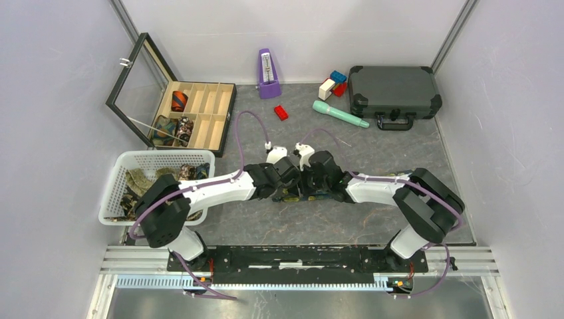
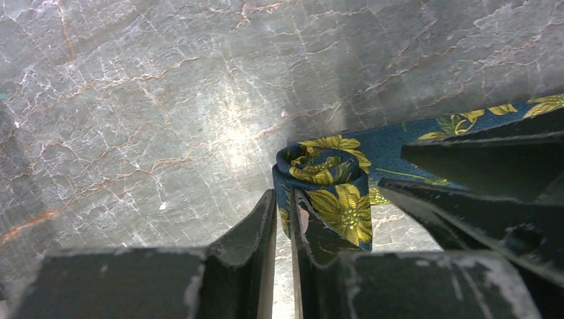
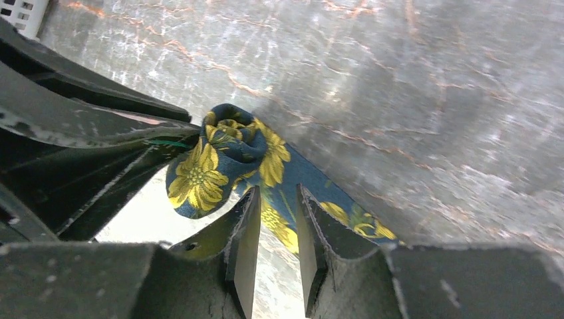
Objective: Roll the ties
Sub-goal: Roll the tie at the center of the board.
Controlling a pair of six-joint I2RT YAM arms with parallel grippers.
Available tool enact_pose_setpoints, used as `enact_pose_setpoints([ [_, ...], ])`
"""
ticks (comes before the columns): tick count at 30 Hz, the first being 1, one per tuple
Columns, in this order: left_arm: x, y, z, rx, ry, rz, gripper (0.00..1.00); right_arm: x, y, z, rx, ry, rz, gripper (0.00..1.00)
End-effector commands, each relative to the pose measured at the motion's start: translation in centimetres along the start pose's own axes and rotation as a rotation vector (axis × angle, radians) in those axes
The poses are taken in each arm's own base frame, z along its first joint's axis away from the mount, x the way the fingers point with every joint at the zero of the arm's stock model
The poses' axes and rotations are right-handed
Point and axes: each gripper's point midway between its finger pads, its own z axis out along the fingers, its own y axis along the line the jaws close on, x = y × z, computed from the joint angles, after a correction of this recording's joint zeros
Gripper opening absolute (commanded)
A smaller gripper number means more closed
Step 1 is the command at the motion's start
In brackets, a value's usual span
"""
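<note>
A navy tie [image 2: 332,199] printed with yellow flowers lies on the grey marble table, one end wound into a small coil [image 3: 229,143]. Its loose strip [image 3: 332,199] runs off to the right. My left gripper [image 2: 282,196] is shut on the coil's outer wall. My right gripper [image 3: 277,193] stands slightly open, its tips astride the strip just behind the coil. In the top view both grippers [image 1: 290,188] [image 1: 308,188] meet nose to nose at the table's middle and hide most of the tie.
A white basket [image 1: 159,154] holding several loose ties stands at the left. Behind it is an open wooden box [image 1: 213,109] with rolled ties [image 1: 179,101]. At the back are a purple metronome [image 1: 268,66], a red block [image 1: 281,112], a teal tool [image 1: 339,113] and a dark case [image 1: 394,92].
</note>
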Motion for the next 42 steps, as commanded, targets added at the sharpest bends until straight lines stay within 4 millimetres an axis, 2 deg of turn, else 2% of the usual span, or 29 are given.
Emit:
enact_pose_setpoints([
  [1, -1.6, -1.5, -0.4, 0.013, -0.035, -0.024, 0.19, -1.2, -1.0, -1.7, 0.021, -0.056, -0.008, 0.32],
  [8, -1.9, -2.9, -0.4, 0.019, -0.035, 0.011, 0.19, -1.7, -1.7, -4.0, 0.024, -0.109, 0.021, 0.33],
  [14, -1.8, -3.8, -0.3, 0.021, -0.036, 0.025, 0.19, -2.7, 0.3, -5.0, -0.087, -0.175, 0.074, 0.36],
  [21, -1.2, -3.8, -0.1, 0.01, -0.036, 0.016, 0.18, -2.7, 2.3, -4.2, -0.217, -0.179, 0.171, 0.37],
  [28, -1.1, -4.0, -0.1, 0.026, -0.044, 0.005, 0.18, -2.2, 2.6, -3.4, -0.253, -0.166, 0.214, 0.36],
  [42, -1.3, -4.5, -0.1, 0.047, -0.05, -0.005, 0.18, -1.2, 1.8, -2.1, -0.232, -0.136, 0.225, 0.32],
])
